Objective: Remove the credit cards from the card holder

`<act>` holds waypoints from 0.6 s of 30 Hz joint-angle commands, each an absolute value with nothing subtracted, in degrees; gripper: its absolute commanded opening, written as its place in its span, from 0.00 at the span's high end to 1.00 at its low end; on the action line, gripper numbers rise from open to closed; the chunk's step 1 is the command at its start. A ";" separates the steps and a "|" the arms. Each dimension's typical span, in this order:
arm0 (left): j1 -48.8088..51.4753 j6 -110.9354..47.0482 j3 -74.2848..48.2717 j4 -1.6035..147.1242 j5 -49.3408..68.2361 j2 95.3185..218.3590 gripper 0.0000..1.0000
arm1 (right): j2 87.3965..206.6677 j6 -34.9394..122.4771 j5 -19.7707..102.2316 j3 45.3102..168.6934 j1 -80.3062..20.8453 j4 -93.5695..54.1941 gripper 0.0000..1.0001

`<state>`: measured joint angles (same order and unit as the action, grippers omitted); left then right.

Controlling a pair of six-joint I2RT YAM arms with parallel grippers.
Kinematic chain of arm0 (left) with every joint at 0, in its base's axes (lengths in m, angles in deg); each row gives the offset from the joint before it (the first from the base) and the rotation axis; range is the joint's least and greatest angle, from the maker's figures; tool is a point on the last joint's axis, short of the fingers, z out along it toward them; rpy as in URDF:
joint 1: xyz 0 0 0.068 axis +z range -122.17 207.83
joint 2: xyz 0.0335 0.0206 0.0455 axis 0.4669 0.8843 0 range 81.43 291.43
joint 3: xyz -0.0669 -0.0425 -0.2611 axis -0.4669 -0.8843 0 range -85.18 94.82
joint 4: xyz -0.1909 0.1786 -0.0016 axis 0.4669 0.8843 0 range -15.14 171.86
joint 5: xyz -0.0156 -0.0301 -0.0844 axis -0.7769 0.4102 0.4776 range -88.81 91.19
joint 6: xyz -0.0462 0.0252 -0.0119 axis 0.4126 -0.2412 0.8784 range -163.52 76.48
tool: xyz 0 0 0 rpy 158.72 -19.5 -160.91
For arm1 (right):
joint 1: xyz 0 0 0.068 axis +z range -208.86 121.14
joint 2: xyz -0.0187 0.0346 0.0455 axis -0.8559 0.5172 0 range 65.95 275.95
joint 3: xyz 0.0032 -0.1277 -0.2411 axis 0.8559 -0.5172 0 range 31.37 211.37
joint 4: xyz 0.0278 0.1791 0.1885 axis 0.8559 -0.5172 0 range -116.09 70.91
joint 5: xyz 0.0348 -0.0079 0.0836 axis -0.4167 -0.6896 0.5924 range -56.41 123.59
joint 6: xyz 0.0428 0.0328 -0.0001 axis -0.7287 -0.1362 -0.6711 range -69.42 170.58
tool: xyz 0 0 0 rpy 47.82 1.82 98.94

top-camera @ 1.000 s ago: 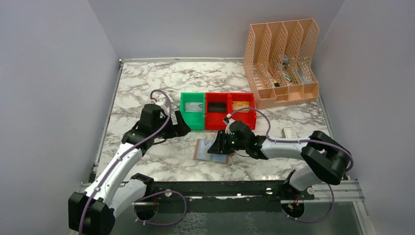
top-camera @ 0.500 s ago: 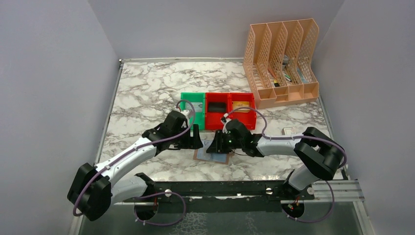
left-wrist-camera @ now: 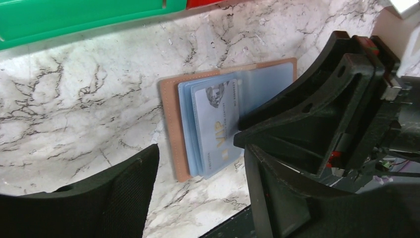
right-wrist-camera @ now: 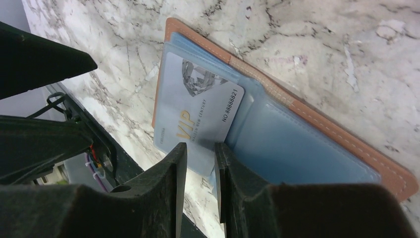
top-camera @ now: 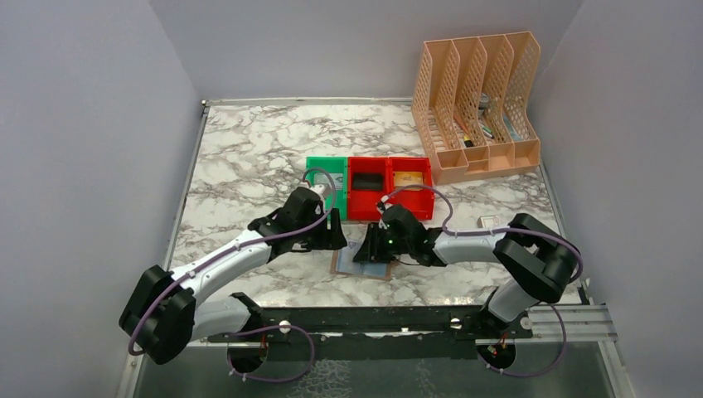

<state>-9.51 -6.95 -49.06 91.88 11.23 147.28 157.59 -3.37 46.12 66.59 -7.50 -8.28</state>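
Since a second ago, the left gripper (left-wrist-camera: 200,148) has been swung in from the left side of the table and brought down beside the right gripper (right-wrist-camera: 197,148), over the card holder (right-wrist-camera: 317,148). Its jaws are held wide, above the holder's left edge, and nothing is clamped. The right gripper's jaws are set narrow at the lower edge of a silver-grey VIP card (right-wrist-camera: 198,109). Whether that edge is pinched cannot be told.

The card is seen sticking partly out of a light blue pocket. The brown holder is laid open and flat on the marble table (top-camera: 249,149), just in front of the green bin (top-camera: 319,166) and the two red bins (top-camera: 369,178). A peach file rack (top-camera: 477,99) is stood at the far right.
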 commanded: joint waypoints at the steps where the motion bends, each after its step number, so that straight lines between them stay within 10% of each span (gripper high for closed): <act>1: -11.18 -6.87 -49.70 89.10 12.28 149.49 0.37 | 156.34 -3.14 42.32 63.79 -7.81 -10.49 0.71; 18: -17.60 -4.65 -48.75 86.48 7.84 156.50 0.60 | 152.28 -1.25 43.23 62.39 -9.56 -10.94 0.71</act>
